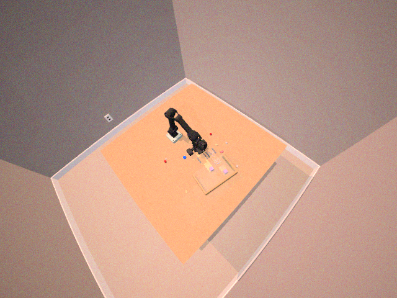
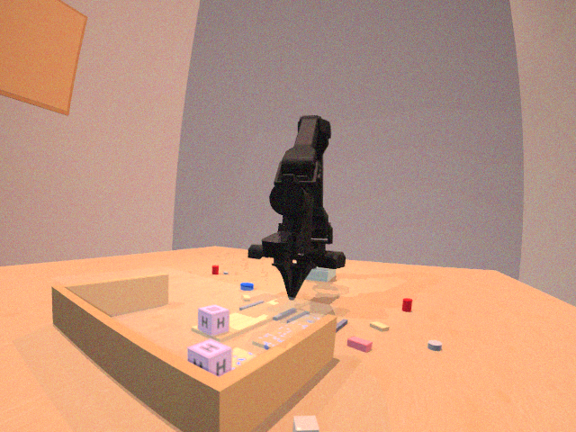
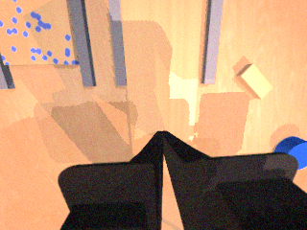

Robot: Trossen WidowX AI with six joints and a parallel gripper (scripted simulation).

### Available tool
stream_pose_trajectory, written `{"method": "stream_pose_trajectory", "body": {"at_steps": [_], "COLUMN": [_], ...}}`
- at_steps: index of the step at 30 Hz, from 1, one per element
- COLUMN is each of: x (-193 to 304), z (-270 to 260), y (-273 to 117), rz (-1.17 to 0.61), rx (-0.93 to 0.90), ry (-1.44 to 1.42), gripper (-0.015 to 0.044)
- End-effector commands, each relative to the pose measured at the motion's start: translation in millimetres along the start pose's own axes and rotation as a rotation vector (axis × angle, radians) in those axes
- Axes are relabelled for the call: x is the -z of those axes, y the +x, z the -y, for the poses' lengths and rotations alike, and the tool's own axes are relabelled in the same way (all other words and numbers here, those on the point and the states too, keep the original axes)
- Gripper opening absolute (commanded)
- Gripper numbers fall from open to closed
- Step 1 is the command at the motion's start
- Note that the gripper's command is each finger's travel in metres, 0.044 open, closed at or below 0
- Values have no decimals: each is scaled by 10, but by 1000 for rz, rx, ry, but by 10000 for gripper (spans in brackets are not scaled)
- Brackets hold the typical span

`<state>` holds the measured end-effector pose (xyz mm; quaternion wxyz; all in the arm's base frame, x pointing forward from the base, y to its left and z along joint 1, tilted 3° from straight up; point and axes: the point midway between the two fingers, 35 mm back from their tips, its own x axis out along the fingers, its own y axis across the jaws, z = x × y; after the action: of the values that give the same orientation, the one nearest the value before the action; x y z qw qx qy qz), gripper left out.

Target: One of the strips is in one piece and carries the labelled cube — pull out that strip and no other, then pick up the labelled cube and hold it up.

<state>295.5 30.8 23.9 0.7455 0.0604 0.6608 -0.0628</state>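
A plain yellow strip [image 1: 208, 164] [image 2: 248, 321] [image 3: 168, 11] bears a lilac cube [image 1: 211, 168] [image 2: 212, 320] marked H at its far end. A blue-speckled strip [image 2: 279, 336] [image 3: 29, 43] lies beside it, with a gap before a separate speckled piece [image 2: 242, 355]. A second lilac cube [image 1: 225, 171] [image 2: 209, 356], also marked H, stands by that piece. My gripper [image 2: 292, 297] [image 3: 161, 135] is shut with nothing seen between its fingers. Its tips point down over the plain strip's near end; whether they touch it is unclear.
Grey rails [image 2: 284, 314] [image 3: 82, 43] flank the strips. A low wooden wall [image 1: 221, 183] [image 2: 279, 383] surrounds the cubes' side. Also around are a yellow block [image 3: 256, 81], a blue disc [image 1: 184, 157] [image 2: 247, 286] [image 3: 295, 153], a pink block [image 1: 221, 151] [image 2: 359, 344] and a red cylinder [image 2: 407, 304].
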Motion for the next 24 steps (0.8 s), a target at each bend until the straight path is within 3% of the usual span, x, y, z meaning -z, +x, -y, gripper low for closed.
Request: {"method": "stream_pose_trajectory", "body": {"at_steps": [1,24], "x": [157,498], "z": [11,0], "y": [59,51], "rz": [-34,-37], "rx": [7,6], "ry": [0,0], "gripper": [0,0]}}
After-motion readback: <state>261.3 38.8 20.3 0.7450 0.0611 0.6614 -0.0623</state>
